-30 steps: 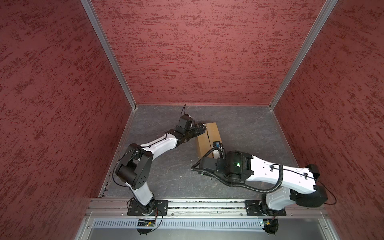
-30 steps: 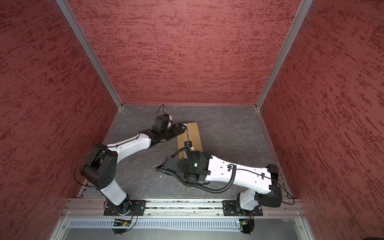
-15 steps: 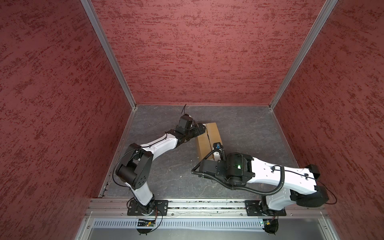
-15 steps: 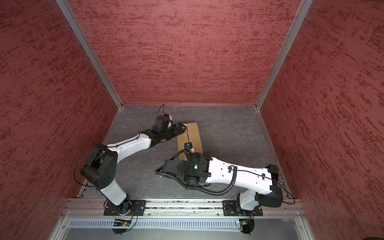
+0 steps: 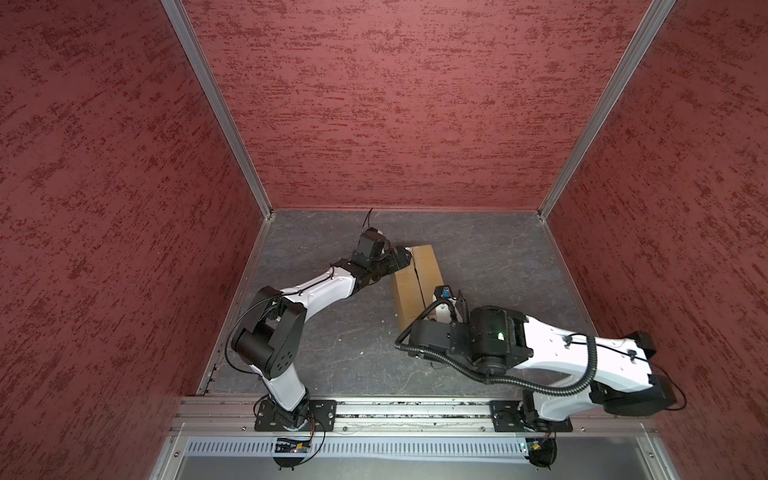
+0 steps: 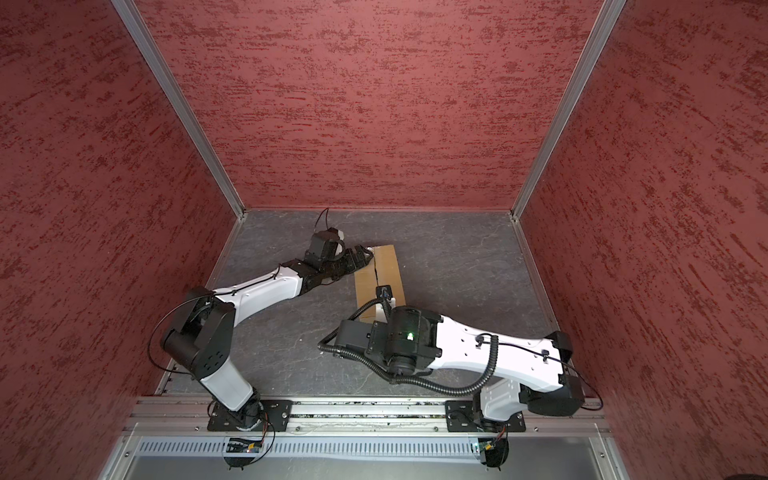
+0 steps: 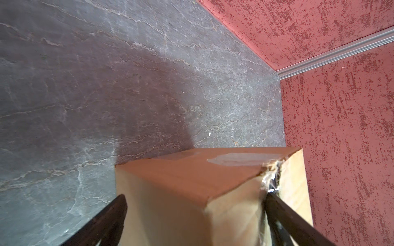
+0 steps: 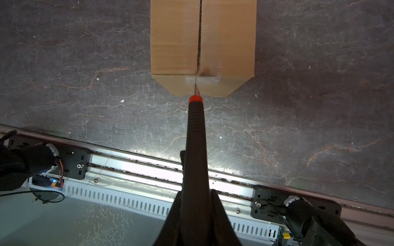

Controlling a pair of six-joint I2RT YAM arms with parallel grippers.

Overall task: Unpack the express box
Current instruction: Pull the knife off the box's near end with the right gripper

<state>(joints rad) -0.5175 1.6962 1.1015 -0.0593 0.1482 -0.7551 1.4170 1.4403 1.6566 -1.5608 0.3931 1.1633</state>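
Both top views look steeply down from high above front rail (image 5: 415, 409), sharing whole desk (image 5: 332, 353). Left wrist close on box (image 7: 181, 174) corner; right wrist looks along knife (image 8: 195, 127) at box's end.

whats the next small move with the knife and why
Probably draw the red-and-black utility knife down through the clear tape patch on the near end of the plain brown cardboard box. The right end effector is shut on the handle, the blade tip sits at the seam's end, the top seam gapes, and the open left end effector straddles the far end.
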